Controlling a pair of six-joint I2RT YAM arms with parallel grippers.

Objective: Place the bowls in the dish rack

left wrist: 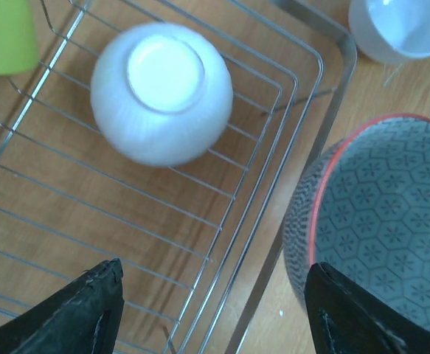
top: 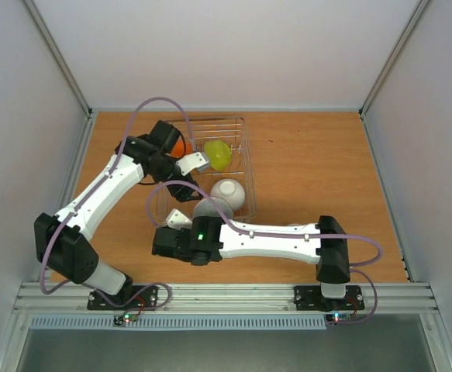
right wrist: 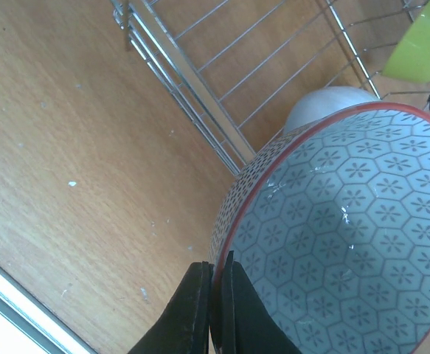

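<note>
Wood-grain table (top: pixel 311 170), wire dish rack (left wrist: pixel 126 236), hexagon-patterned grey bowl (right wrist: pixel 347 221)

An upturned white bowl (left wrist: pixel 161 92) lies in the rack (left wrist: pixel 331 110); a green bowl (left wrist: pixel 4 33) shows top left; the left gripper (left wrist: pixel 211 310) has its fingers (left wrist: pixel 82 310) wide apart. A red-rimmed grey bowl (left wrist: pixel 377 221) overlaps the rack's edge; a second white bowl (left wrist: pixel 399 26) sits outside on the table (left wrist: pixel 362 96).

Lab robot cell: white panel walls (top: pixel 210 46), alu frame (top: pixel 226 293), wood tabletop (top: pixel 311 155).
</note>
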